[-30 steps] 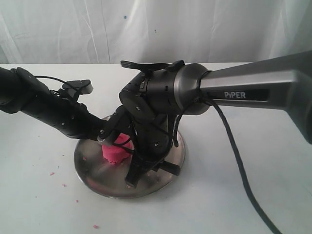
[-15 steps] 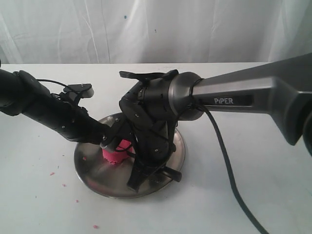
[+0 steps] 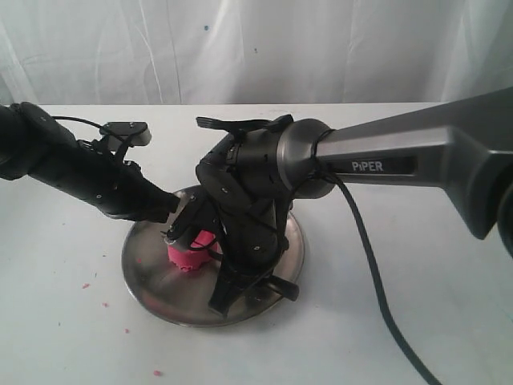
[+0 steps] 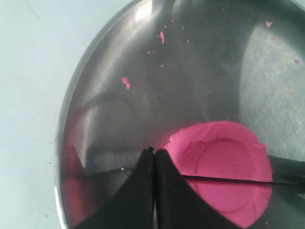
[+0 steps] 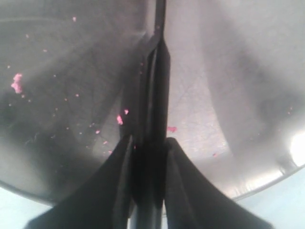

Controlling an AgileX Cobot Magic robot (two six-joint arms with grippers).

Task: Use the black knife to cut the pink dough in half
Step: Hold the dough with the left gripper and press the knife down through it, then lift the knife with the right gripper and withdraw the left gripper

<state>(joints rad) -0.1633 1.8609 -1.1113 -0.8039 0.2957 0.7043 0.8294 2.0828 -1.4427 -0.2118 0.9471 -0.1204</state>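
The right gripper (image 5: 147,143) was clamped on the black knife (image 5: 155,90), whose blade lay across the pink dough (image 4: 221,167) on the steel plate (image 3: 152,277). The left gripper (image 4: 153,155), fingertips pressed together and empty, hovered just beside the dough's edge.

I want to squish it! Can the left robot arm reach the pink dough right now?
Probably yes. The left gripper hangs shut right beside the pink dough on the steel plate, nothing between them. The black knife lies across the dough, though, so squishing might bump it.
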